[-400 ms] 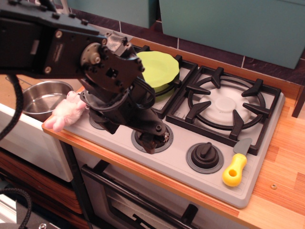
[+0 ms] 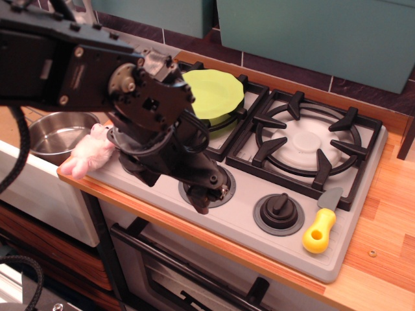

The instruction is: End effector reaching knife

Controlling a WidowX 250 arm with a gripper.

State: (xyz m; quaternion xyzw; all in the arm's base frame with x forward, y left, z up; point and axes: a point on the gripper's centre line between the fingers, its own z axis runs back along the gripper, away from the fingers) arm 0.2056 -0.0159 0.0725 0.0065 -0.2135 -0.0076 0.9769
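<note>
One bulky black end effector (image 2: pixel 206 197) hangs over a stove knob. Its jaws' state is unclear. Yellow-handled grey-bladed toy knife (image 2: pixel 321 223) lies well apart, rightward

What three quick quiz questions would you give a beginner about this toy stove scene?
1. True or false: the black robot gripper is touching the small yellow-handled toy knife.
2. What lies on the left burner? A) lime-green plate B) steel pot C) pink cloth
3. Fill in: the knife lies right of the black stove ____.

Key: 1 false, they are well apart; 2 A; 3 knob.
</note>
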